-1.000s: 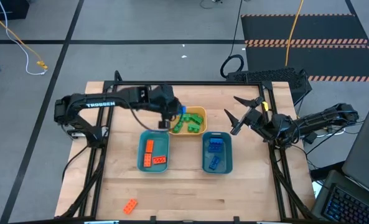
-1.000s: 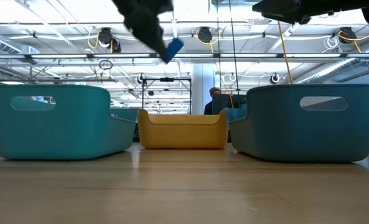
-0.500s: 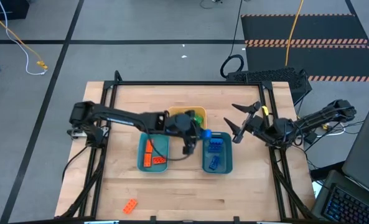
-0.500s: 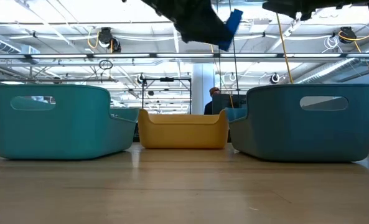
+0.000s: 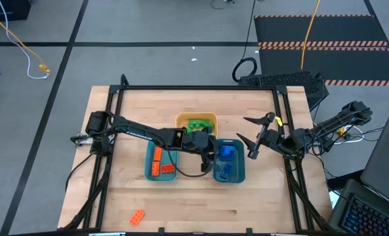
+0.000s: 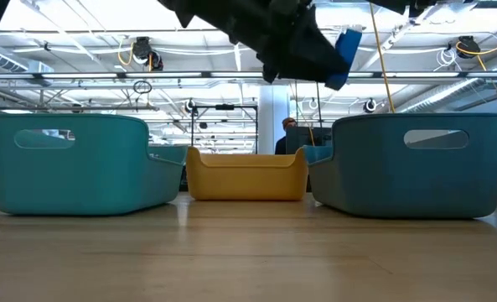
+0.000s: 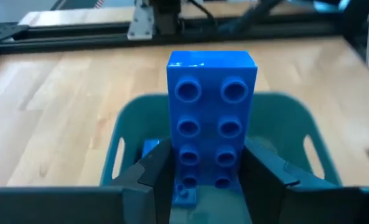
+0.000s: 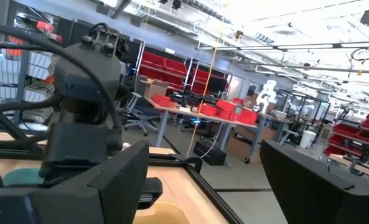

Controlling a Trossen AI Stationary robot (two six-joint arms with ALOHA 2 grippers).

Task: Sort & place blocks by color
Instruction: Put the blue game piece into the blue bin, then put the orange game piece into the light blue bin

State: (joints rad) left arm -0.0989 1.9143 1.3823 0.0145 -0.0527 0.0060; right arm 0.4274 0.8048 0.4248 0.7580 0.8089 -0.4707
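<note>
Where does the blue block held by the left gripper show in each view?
High view: blue block over the upper middle of the right teal bin.
Low view: upper right of centre, above that bin.
Left wrist view: centre, over that bin.
Right wrist view: not visible.

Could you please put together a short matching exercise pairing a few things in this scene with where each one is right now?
Things:
1. blue brick
2. green bricks
3. lone orange brick
4. right tool

Places:
A. bare table near its front edge
B. in the yellow bin
C. open, beside the right teal bin
D. clamped in the left tool, above the right teal bin

Pairs: 1-D, 2-B, 3-A, 4-C
</note>
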